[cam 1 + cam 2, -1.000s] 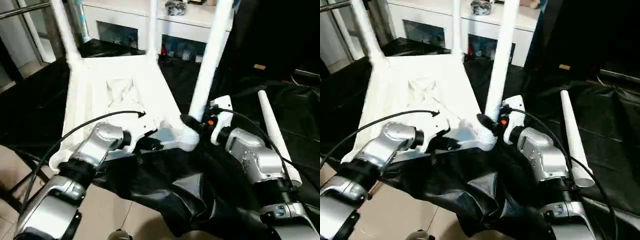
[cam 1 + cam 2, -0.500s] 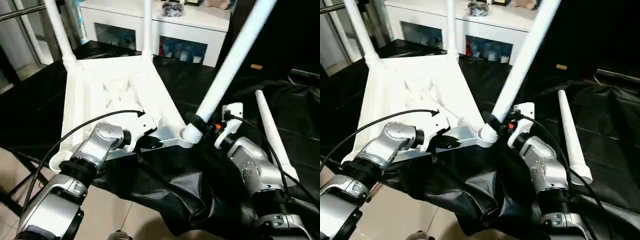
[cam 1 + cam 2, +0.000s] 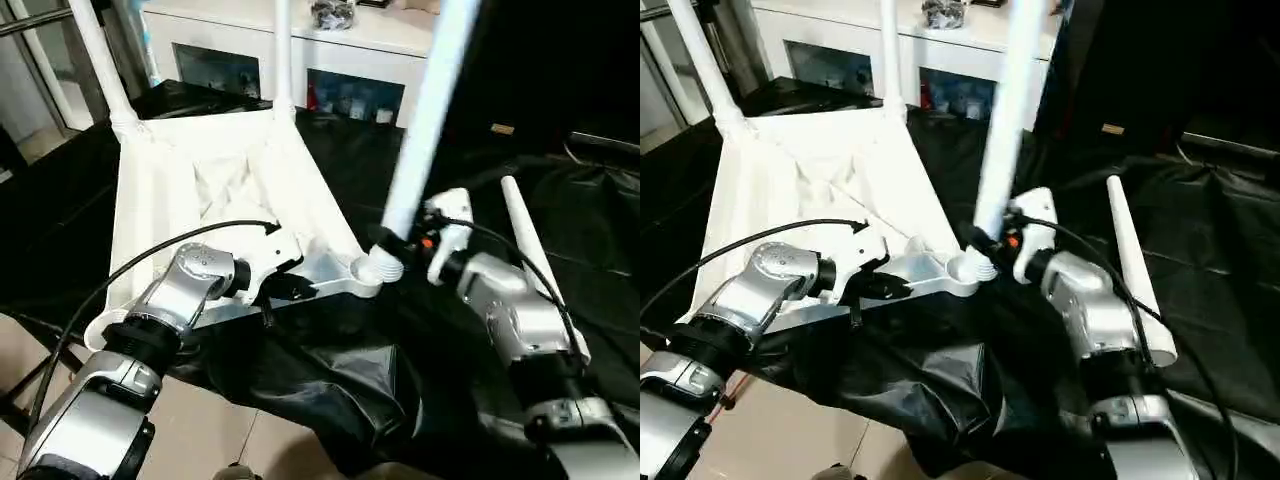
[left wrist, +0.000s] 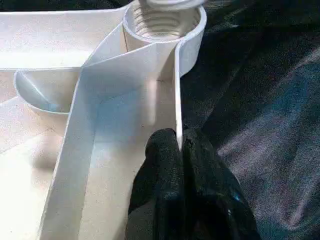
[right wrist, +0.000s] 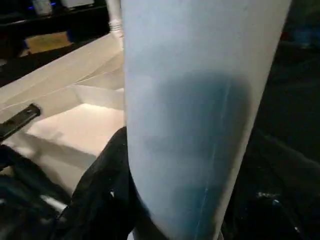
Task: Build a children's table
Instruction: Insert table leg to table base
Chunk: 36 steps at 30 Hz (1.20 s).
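My left gripper [image 4: 180,145] is pinched tight on the tabletop [image 3: 170,200] rim beside the near corner socket [image 4: 165,22]. My right gripper [image 3: 400,243] clamps a leg [image 3: 425,110] low, right above that socket. Light, stiff, slick plastic, I reckon.

White cabinet [image 3: 350,40], tiled floor [image 3: 215,435]

The white plastic ribbed tabletop [image 3: 230,190] lies upside down on black sheeting [image 3: 330,370], a loose white tapered tube leg [image 3: 535,265] to its right, a white glass-door cabinet [image 3: 330,60] behind.
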Tool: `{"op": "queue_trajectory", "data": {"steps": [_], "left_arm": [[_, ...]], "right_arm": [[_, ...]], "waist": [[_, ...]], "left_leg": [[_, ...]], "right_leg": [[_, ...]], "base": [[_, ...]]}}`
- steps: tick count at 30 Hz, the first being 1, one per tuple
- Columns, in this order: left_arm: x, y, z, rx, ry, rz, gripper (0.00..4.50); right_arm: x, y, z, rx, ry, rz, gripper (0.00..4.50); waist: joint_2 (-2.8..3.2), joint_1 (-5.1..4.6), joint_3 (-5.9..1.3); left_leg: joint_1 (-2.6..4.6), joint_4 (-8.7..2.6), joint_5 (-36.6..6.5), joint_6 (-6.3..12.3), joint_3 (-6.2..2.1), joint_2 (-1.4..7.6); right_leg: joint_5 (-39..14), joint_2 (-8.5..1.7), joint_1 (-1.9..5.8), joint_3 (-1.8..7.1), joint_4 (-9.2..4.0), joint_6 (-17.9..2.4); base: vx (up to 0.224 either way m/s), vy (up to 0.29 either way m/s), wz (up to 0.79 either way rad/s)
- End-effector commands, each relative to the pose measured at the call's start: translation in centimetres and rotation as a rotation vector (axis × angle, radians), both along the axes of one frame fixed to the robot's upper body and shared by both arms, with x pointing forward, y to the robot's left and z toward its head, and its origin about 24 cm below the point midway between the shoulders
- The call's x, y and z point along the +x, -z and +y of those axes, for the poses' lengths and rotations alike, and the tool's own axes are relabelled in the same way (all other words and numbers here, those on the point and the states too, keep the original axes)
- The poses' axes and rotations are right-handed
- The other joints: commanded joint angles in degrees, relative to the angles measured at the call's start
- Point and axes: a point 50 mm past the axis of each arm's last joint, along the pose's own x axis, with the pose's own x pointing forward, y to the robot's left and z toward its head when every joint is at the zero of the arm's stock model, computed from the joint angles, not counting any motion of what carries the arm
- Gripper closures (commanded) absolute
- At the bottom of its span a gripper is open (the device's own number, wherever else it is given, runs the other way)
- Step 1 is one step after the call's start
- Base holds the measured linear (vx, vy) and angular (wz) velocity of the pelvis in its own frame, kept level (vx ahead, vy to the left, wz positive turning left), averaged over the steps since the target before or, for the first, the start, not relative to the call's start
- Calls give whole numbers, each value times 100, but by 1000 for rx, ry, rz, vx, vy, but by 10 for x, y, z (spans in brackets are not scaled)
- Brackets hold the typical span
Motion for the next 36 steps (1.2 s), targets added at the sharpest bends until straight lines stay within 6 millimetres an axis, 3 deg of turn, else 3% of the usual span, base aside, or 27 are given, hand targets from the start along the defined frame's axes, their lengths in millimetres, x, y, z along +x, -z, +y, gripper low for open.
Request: {"op": "queue_trajectory", "data": {"steps": [1, 2, 3, 5, 7, 11, 23, 31, 33, 34, 36], "left_arm": [[0, -5, -2, -13, 24, -28, 450], [0, -5, -2, -12, 24, -28, 450], [0, -5, -1, -12, 23, -27, 450], [0, -5, -1, -12, 23, -27, 450], [-1, -6, 0, -14, 24, -26, 450], [-2, -6, 0, -16, 27, -24, 450], [0, -8, 3, -11, 13, -29, 450], [2, -8, 2, -12, -6, -36, 450], [2, -8, 2, -11, -9, -36, 450], [3, -9, 2, -11, -10, -37, 450], [4, -9, 1, -10, -13, -40, 450]], "right_arm": [[-8, 24, 1, -64, -37, 124, 264], [-8, 24, 2, -68, -44, 123, 264], [-8, 23, 3, -72, -56, 124, 264], [-8, 23, 4, -74, -64, 125, 264], [-6, 23, 5, -88, -67, 119, 264], [-3, 24, 6, -95, -55, 117, 264], [4, 25, 11, -30, -26, 131, 264], [-6, 46, 0, 81, 66, 185, 264], [-9, 52, -2, 95, 85, 199, 264], [-12, 56, -4, 99, 101, 208, 264], [-16, 66, -6, 105, 142, 227, 264]], "waist": [[3, 2, -361], [3, 2, -361], [-76, -6, -362], [-25, 11, -362], [-53, 4, -364], [-56, 0, -368], [-34, 3, -375], [25, 5, -373], [15, 3, -378], [60, 11, -376], [62, 5, -374]], "left_leg": [[35, -407, -1499, -50, -29, 121], [35, -407, -1499, -50, -29, 121], [34, -411, -1531, -55, -21, 123], [44, -416, -1490, -68, -31, 134], [44, -422, -1488, -80, -28, 139], [46, -419, -1548, -108, -27, 130], [39, -425, -1463, -105, -21, 132], [54, -442, -1614, -134, -33, 138], [50, -441, -1607, -116, -28, 137], [58, -443, -1633, -126, -35, 136], [59, -447, -1682, -139, -32, 141]], "right_leg": [[-1901, -465, 251, 275, -537, -837], [-1901, -465, 251, 275, -537, -837], [-1931, -466, 250, 278, -543, -822], [-1930, -482, 236, 288, -536, -817], [-1823, -475, 238, 288, -525, -842], [-1869, -484, 237, 286, -525, -859], [-1617, -481, 247, 290, -508, -937], [-1666, -476, 239, 290, -520, -962], [-1618, -479, 244, 290, -525, -984], [-1649, -479, 240, 289, -526, -994], [-1668, -480, 232, 288, -537, -992]], "base": [[0, 0, 0], [0, 0, 0], [0, 0, 0], [0, 0, 0], [0, 0, 0], [0, 0, 0], [0, 0, 0], [0, 0, 0], [0, 0, 0], [0, 0, 0], [0, 0, 0]]}}
